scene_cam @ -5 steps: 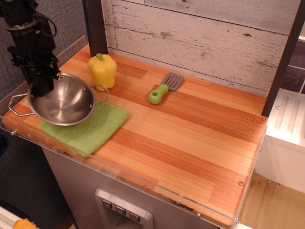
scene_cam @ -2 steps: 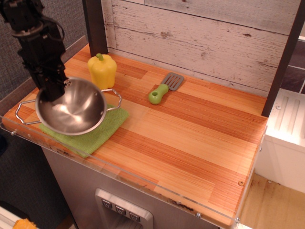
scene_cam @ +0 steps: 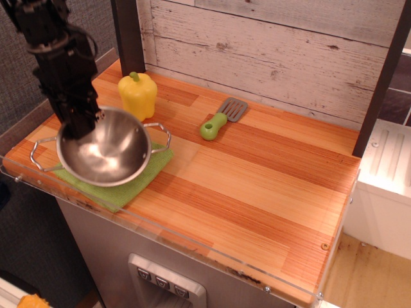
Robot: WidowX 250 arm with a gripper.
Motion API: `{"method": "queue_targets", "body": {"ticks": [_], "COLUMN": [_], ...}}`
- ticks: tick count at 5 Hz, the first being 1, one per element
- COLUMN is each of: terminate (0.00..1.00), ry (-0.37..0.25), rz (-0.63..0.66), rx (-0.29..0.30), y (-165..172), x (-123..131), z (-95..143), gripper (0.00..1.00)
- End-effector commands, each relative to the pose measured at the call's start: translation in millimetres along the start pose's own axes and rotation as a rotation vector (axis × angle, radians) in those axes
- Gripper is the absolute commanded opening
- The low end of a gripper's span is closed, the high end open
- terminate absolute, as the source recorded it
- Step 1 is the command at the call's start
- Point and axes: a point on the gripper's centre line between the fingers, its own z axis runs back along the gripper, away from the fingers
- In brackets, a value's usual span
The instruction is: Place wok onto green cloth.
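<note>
The shiny steel wok (scene_cam: 109, 151) with two wire loop handles hangs tilted over the light-green cloth (scene_cam: 122, 190) at the counter's front left corner and hides most of it. My black gripper (scene_cam: 81, 126) comes down from the upper left and is shut on the wok's far-left rim. Only the cloth's front and right edges show. I cannot tell whether the wok's bottom touches the cloth.
A yellow pepper (scene_cam: 138, 95) stands just behind the wok. A green-handled spatula (scene_cam: 221, 120) lies mid-counter towards the back. A clear acrylic lip (scene_cam: 192, 240) runs along the counter's front edge. A dark post (scene_cam: 128, 32) stands behind the pepper.
The gripper has carried the wok to the right and a little forward, so it now sits more squarely over the cloth. More of the cloth is covered.
</note>
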Motion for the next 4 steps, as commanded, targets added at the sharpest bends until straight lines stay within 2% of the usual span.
{"method": "queue_targets", "body": {"ticks": [1, 2, 3, 4], "terminate": [0.0, 0.0, 0.0, 0.0], "ry": [-0.022, -0.009, 0.004, 0.0], "rz": [0.02, 0.022, 0.025, 0.027], "rx": [0.023, 0.02, 0.029, 0.027], "y": [8.3, 7.9, 6.1, 5.1], "x": [7.5, 7.5, 7.8, 7.6], "z": [0.8, -4.0, -3.2, -2.1], "gripper": [0.0, 0.0, 1.0, 1.0]}}
